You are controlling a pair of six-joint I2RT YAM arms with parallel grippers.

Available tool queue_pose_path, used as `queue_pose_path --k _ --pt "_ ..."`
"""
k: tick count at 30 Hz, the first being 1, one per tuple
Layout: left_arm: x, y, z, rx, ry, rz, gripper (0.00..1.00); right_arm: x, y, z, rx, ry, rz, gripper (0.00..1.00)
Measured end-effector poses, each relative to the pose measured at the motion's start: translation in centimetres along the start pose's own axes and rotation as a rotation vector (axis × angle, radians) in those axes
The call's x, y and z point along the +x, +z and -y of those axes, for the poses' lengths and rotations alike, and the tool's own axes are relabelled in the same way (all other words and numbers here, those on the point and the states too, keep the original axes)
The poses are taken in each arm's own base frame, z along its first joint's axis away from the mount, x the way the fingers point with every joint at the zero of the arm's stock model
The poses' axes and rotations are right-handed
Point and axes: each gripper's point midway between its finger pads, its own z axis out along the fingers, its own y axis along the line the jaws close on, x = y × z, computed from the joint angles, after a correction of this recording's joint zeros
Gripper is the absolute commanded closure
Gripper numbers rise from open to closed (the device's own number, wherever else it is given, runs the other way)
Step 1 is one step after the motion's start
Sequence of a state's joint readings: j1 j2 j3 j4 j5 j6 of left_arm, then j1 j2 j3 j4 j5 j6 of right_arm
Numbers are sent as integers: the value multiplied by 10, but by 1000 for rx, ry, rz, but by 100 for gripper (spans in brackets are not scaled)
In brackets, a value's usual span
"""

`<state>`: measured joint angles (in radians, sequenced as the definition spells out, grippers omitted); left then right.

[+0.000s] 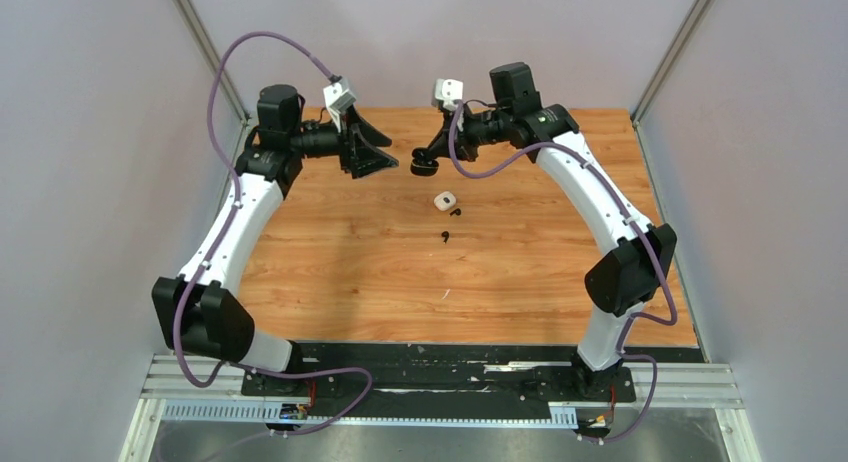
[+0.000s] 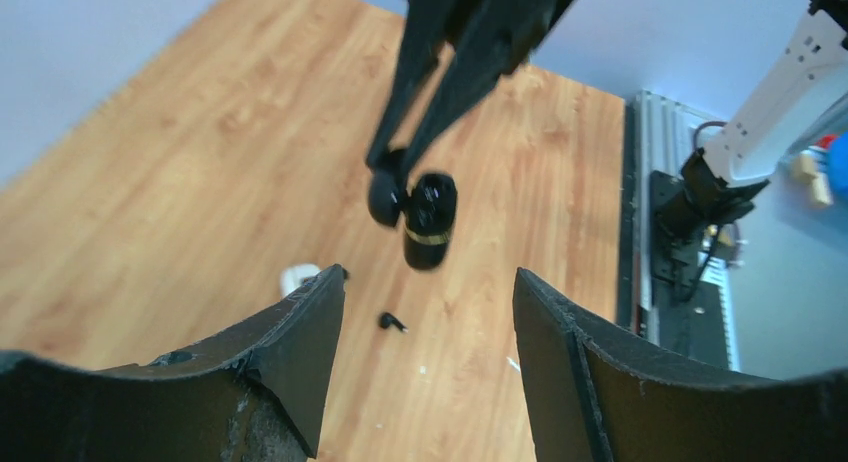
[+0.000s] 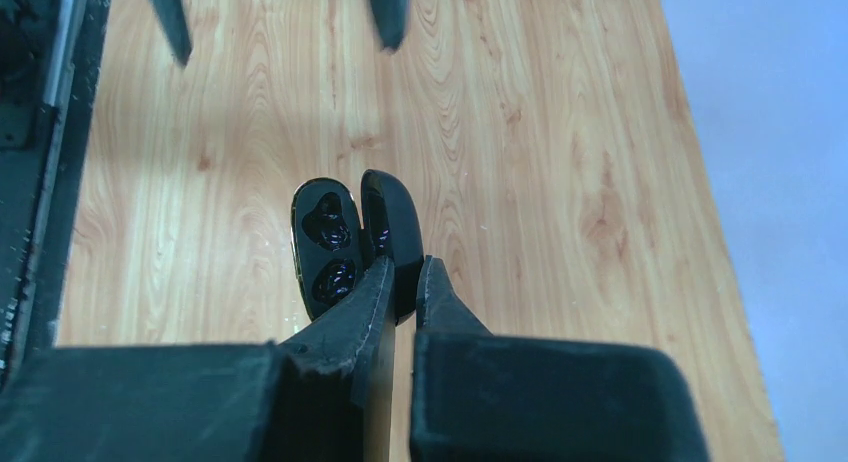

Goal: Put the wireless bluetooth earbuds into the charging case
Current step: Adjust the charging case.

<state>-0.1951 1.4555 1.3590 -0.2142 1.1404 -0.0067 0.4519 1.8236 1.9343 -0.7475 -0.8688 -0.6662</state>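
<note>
Well above the light-brown wood-grain surface [image 1: 330, 272], the right arm's fingers [image 3: 368, 300] are pinched together on a glossy black oval charging case [image 3: 325, 244], which hangs in the air over the far middle of that surface. The case is hinged open. The fingers grip the lid half edge-on, while the base half stands beside it showing two shiny dark wells (the gloss makes it impossible to tell whether earbuds sit in them). In the left wrist view the same case dangles below the right arm's fingers, with a thin gold band around its body.

The left arm's fingers [image 2: 300, 372] are spread wide with nothing between them. They are held off the surface and pointed toward the raised case, close to it but apart.

Down on the surface, just nearer than the held case, lies a small white rounded charging case [image 1: 445, 199] with a dark spot on top. Just beside it, toward the near right, is one tiny black stemmed earbud [image 1: 457, 212]. A second black stemmed earbud [image 1: 445, 236] lies a little nearer to the arms' bases, apart from both. A pale sliver of scrap [image 1: 445, 294] rests farther toward the bases, well apart from the rest.
</note>
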Motion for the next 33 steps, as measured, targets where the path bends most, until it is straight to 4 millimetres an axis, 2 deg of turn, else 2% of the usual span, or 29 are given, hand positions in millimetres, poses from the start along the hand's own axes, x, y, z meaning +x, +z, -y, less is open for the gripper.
queue_pose_path --k 3,6,15,20,30,33 --pt "-28 -6 4 -28 108 30 35 -4 5 -9 -8 -85 -12 100" --pt "-37 -6 5 -38 165 42 37 -10 10 -16 -18 -150 -18 100" --pt "-22 16 -5 -19 161 -29 49 -13 20 -24 -20 -225 -42 100" --pt "-14 19 -4 -6 134 -60 55 -11 22 -21 0 -245 -65 100" --pt "3 24 -10 -7 95 -118 57 -11 25 -21 17 -266 -87 100" --pt "6 26 -10 -8 92 -132 61 -11 25 -21 19 -271 -90 100"
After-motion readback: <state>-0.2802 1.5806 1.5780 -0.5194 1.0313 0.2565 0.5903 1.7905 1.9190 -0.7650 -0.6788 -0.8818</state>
